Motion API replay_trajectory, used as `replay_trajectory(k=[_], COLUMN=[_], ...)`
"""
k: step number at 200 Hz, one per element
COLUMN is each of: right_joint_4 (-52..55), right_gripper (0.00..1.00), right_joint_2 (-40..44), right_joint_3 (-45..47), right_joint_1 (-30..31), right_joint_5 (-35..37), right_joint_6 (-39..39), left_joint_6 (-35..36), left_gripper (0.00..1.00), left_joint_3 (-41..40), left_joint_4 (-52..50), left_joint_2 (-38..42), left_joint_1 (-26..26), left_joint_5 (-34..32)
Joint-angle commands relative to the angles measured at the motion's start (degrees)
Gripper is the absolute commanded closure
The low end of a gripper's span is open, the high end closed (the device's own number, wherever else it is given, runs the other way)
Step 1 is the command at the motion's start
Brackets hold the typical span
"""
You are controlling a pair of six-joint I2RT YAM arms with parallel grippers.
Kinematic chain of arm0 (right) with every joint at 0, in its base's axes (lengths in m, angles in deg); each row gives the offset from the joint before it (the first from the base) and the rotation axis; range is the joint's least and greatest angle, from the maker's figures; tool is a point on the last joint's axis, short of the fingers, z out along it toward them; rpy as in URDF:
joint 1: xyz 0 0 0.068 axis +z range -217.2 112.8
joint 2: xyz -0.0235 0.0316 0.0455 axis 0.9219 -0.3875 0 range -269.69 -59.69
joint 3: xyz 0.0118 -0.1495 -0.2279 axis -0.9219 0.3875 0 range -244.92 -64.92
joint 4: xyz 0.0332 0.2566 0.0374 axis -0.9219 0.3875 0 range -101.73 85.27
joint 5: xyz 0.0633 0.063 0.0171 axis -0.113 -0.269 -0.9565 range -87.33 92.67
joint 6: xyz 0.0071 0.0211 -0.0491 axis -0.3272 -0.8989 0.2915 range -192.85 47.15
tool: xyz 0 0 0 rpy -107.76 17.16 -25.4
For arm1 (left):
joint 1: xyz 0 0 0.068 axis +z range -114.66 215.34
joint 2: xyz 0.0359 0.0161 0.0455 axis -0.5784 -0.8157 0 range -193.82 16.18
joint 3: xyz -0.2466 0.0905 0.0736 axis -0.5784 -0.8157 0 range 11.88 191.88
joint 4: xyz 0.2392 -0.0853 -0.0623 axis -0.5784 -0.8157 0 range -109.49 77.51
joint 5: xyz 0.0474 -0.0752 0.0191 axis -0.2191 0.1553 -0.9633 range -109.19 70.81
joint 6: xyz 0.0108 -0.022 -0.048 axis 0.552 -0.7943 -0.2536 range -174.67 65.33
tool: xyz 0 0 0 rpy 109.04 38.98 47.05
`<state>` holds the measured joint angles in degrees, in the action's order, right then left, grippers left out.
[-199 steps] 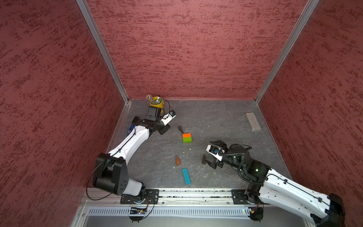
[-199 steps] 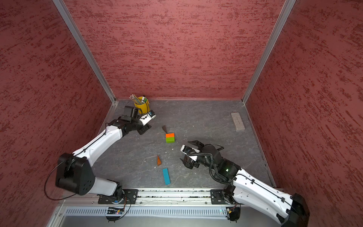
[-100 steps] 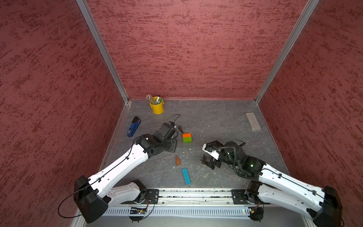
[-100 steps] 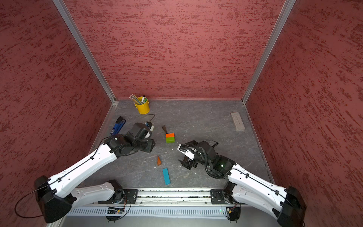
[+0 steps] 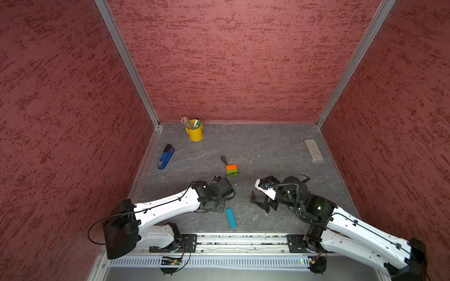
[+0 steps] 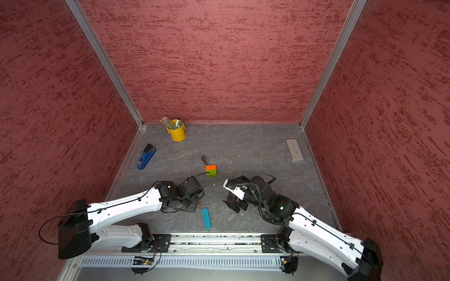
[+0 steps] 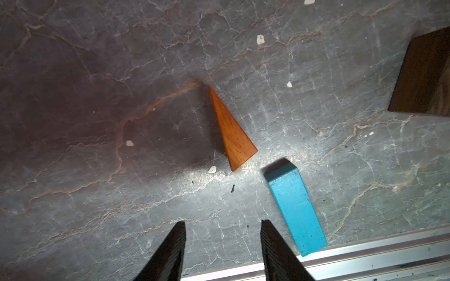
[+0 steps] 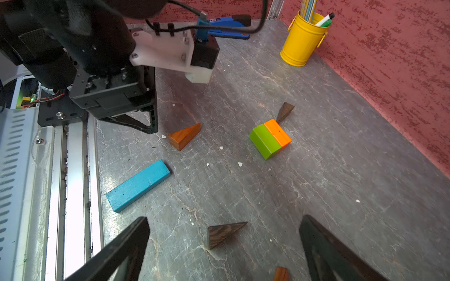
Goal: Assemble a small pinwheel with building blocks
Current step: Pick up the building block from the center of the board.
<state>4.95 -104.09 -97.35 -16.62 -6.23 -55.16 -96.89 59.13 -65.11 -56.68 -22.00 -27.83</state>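
Observation:
The orange and green blocks (image 5: 231,170) (image 8: 270,140) lie joined mid-table, a dark brown wedge (image 5: 224,159) touching the orange one. The blue bar (image 5: 230,217) (image 7: 295,206) lies near the front rail. My left gripper (image 7: 221,222) hangs open and empty just short of an orange-brown wedge (image 7: 231,131) (image 8: 185,136) beside the bar. My right gripper (image 8: 225,219) (image 5: 266,204) stands wide open over a second dark wedge (image 8: 224,233) (image 5: 255,198), which lies on the table between its fingers, untouched. Another orange-brown piece (image 8: 281,273) peeks in close to the right fingers.
A yellow cup of pencils (image 5: 194,132) stands at the back left. The blue stapler (image 5: 166,158) lies along the left wall. A grey eraser (image 5: 313,150) rests at the far right. A metal rail (image 5: 243,239) borders the front edge. Red walls enclose three sides.
My left arm has swung from the back-left corner by the cup to the front middle, above the orange-brown wedge. The right arm has shifted only slightly and stays open.

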Motion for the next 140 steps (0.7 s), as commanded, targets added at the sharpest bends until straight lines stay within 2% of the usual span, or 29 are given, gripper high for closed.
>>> replay_trajectory(k=[1, 140], right_joint_4=[0.2, 0.0], right_gripper=[0.01, 0.01], right_joint_2=[1.2, 2.2], right_joint_3=[-1.2, -0.6], right_joint_1=[0.2, 0.2], right_joint_5=[-1.3, -1.1], right_joint_6=[-1.1, -1.5], left_joint_6=[-0.4, 2.9], left_gripper=[0.47, 0.48], left_joint_3=[0.2, 0.1], left_joint_4=[2.5, 8.6], left_joint_2=[-1.5, -8.2], left_joint_1=[-0.5, -0.3], left_joint_5=[-1.9, -1.2])
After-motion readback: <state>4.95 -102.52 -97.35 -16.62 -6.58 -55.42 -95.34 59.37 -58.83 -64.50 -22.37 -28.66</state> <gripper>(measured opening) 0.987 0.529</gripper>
